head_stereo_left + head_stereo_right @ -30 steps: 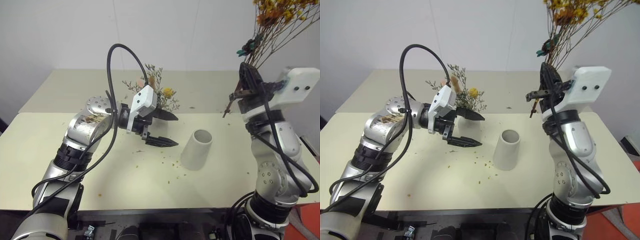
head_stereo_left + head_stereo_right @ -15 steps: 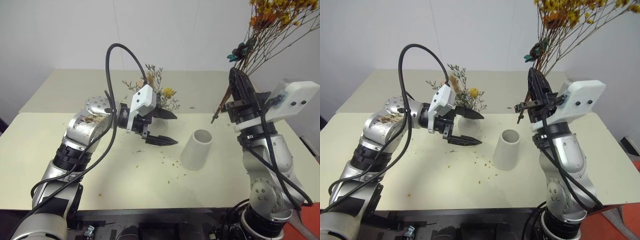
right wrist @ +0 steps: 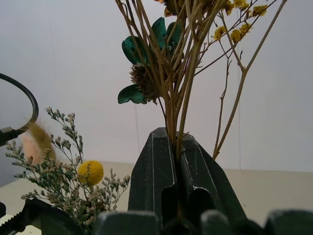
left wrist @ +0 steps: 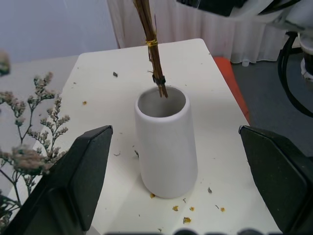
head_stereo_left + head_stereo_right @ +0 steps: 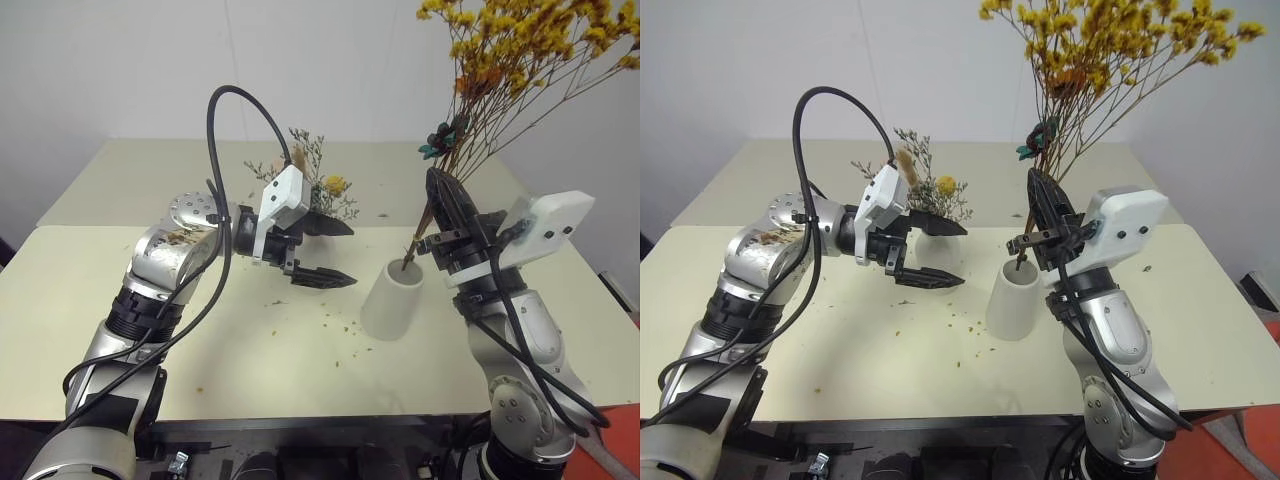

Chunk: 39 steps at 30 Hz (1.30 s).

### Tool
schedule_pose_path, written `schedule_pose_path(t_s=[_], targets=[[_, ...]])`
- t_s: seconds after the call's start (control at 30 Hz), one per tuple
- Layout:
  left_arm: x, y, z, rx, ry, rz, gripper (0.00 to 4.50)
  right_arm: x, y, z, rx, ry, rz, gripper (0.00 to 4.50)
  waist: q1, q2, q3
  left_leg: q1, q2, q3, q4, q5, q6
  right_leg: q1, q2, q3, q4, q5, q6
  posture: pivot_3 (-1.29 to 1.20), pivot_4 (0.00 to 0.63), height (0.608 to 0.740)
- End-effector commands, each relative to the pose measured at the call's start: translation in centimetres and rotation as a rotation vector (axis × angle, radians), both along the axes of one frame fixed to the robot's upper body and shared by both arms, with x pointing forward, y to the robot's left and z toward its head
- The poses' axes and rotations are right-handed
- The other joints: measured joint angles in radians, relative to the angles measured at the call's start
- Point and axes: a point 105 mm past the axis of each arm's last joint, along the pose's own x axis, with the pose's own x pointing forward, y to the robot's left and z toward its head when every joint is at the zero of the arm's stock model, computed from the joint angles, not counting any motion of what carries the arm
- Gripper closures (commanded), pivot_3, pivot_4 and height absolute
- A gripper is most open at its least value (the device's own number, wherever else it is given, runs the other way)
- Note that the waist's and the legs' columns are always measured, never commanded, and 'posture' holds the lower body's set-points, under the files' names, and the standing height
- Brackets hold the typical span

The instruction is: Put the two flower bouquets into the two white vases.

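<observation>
The larger bouquet of tiny yellow-orange blossoms (image 5: 520,40) stands nearly upright, with my right gripper (image 5: 437,185) shut on its stems (image 3: 176,112). The stem ends (image 4: 155,68) reach just into the mouth of the white cylinder vase (image 5: 392,300), which stands at the table's middle. To the left of that vase my left gripper (image 5: 352,258) hangs open, its fingers (image 4: 80,176) pointing toward the vase without touching it. The small grey-green bouquet (image 5: 312,180) with a yellow ball (image 3: 90,172) rises behind the left gripper. A white bit of the bottle vase (image 5: 930,250) shows between that gripper's fingers.
Crumbs of dried flower (image 5: 335,325) lie scattered on the cream table (image 5: 250,350) around the cylinder vase. A second table (image 5: 150,170) adjoins at the back, before a white wall. A black cable (image 5: 225,120) loops above my left arm.
My right gripper has carried the yellow bouquet left and down, from beside the table's right edge to above the cylinder vase, bringing the stem ends to its mouth. The left gripper has kept still.
</observation>
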Motion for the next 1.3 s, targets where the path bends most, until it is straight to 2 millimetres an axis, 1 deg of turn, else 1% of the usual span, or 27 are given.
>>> schedule_pose_path(t_s=[0.03,0.3,0.53,0.77,0.9,1.17,1.2,1.23,1.3], targets=[[-0.1,0.3,0.9,-0.032,-0.027,0.000,0.00,-0.4,-0.5,0.4,-0.009,-0.061,-0.023,4.48,0.000,0.000,0.000,0.000,0.000,0.000,0.000,0.000,0.000,0.000,0.000,0.000,0.000,0.000,0.000,0.00,0.150,0.740],[0.0,0.1,0.9,-0.038,-0.027,0.000,0.00,-0.2,-0.1,-1.3,-0.006,-0.026,-0.011,4.48,0.000,0.000,0.000,0.000,0.000,0.000,0.000,0.000,0.000,0.000,0.000,0.000,0.000,-0.001,0.001,0.00,0.150,0.740],[0.1,0.1,0.7,-0.031,-0.035,0.000,0.00,-0.2,0.3,-2.6,-0.040,-0.025,-0.040,4.48,0.000,0.000,0.000,0.000,0.000,0.000,0.000,0.000,0.000,0.000,0.000,0.000,0.000,-0.001,0.002,0.00,0.150,0.740],[0.1,0.1,0.8,-0.034,-0.047,0.002,0.00,-0.3,0.4,-3.0,-0.041,-0.038,-0.041,4.48,0.000,0.000,0.000,0.000,0.000,0.000,0.000,0.000,0.000,0.000,0.000,0.000,0.000,-0.001,0.002,0.00,0.150,0.740],[0.0,0.1,0.9,-0.038,-0.047,-0.001,0.00,-0.5,0.5,-3.0,-0.046,-0.049,-0.023,3.43,0.000,0.000,0.000,0.000,0.000,0.000,0.000,0.000,0.000,0.000,0.000,0.000,0.000,-0.001,0.002,0.00,0.150,0.740],[0.0,0.1,0.8,-0.045,-0.047,-0.005,0.00,-0.9,0.8,-3.7,-0.073,-0.033,0.005,0.65,0.000,0.000,0.000,0.000,0.000,0.000,0.000,0.000,0.000,0.000,0.000,0.000,0.000,-0.001,0.002,0.00,0.150,0.740],[0.0,0.1,0.8,-0.046,-0.047,-0.004,0.00,-0.9,0.8,-3.7,-0.074,-0.031,0.005,0.24,0.000,0.000,0.000,0.000,0.000,0.000,0.000,0.000,0.000,0.000,0.000,0.000,0.000,-0.001,0.002,0.00,0.150,0.740],[0.1,0.1,0.7,-0.046,-0.048,-0.003,0.00,-0.9,0.8,-3.8,-0.075,-0.028,0.004,0.02,0.000,0.000,0.000,0.000,0.000,0.000,0.000,0.000,0.000,0.000,0.000,0.000,0.000,-0.001,0.002,0.00,0.150,0.740],[0.1,0.1,0.7,-0.048,-0.050,-0.001,0.00,-1.0,0.6,-3.9,-0.081,-0.022,-0.002,0.02,0.000,0.000,0.000,0.000,0.000,0.000,0.000,0.000,0.000,0.000,0.000,0.000,0.000,-0.001,0.002,0.00,0.150,0.740]])
